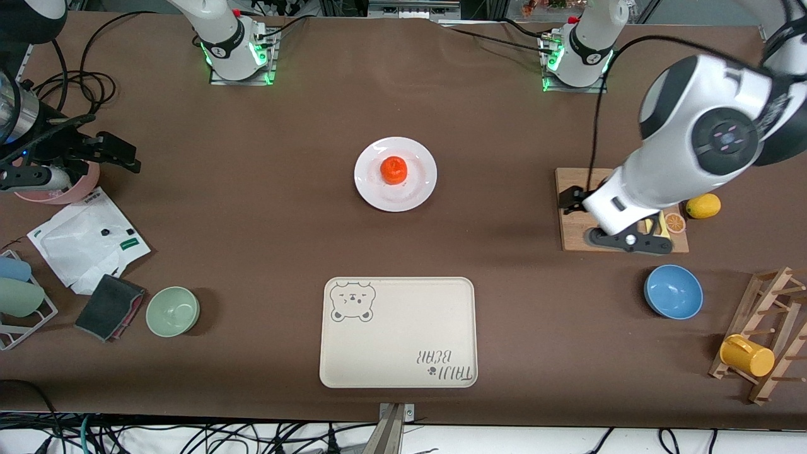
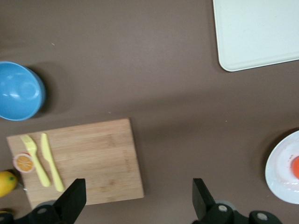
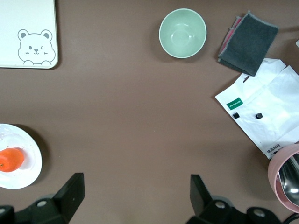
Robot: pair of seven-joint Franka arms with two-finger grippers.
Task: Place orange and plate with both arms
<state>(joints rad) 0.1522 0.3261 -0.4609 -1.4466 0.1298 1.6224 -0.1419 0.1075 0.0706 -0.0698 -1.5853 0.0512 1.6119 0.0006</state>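
A brown tabletop (image 1: 252, 208) seen from above, with two robot arms based along its top edge. At the middle sits a white plate (image 1: 395, 174) with the orange (image 1: 393, 170) resting on it, a little off the plate's centre. Nearer the camera than the plate, well apart from it, lies a beige tray (image 1: 398, 332) printed with a bear.

The left gripper (image 2: 135, 198) hangs over a wooden board (image 1: 577, 227) toward the left arm's end of the tabletop, its fingers spread wide and empty. On the board lie a yellow fork (image 2: 34, 156), a yellow knife (image 2: 52, 162) and an orange slice (image 1: 675, 222); a lemon (image 1: 703, 206) sits just beside the board, and a blue bowl (image 1: 673, 291) is nearer the camera.

The right gripper (image 3: 135, 198) hovers over bare tabletop toward the right arm's end, also wide and empty. A green bowl (image 1: 173, 311), a grey cloth (image 1: 109, 307) and a white packet (image 1: 88, 243) lie around that end.

Neither arm has reached the plate. Likely risks: the round orange could roll off if the plate is tilted or nudged, and the glossy shallow rim could slip from a gripper. Both arms converging on the same spot could collide.
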